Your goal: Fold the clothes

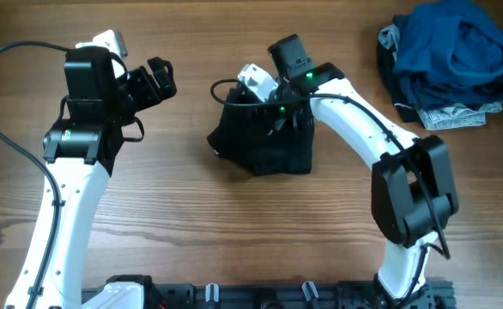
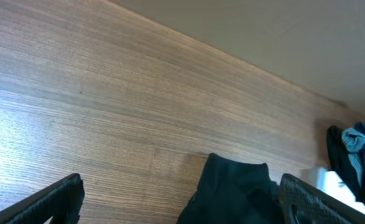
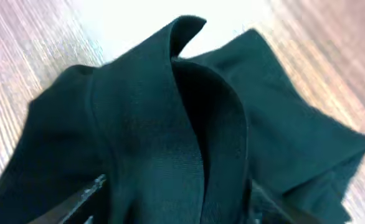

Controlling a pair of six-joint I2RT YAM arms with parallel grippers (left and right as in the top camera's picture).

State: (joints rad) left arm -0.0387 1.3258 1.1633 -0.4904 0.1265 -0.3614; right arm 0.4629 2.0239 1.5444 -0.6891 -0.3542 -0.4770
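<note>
A brown wood-grain surface [image 1: 191, 223] is filling the scene. Past its far edge, ahead of the left tool, a plain pale backdrop is showing. The left tool [image 1: 157, 79] is hanging over bare wood, its fingers spread wide and holding nothing. The black T-shirt [image 1: 269, 150] is lying bunched directly beneath the right tool [image 1: 275, 113], whose fingers are standing apart, straddling a raised fold. A heap of blue, dark and grey garments [image 1: 449, 60] is sitting well apart from that tool, near the surface's far edge. Open wood is lying between the two tools.
</note>
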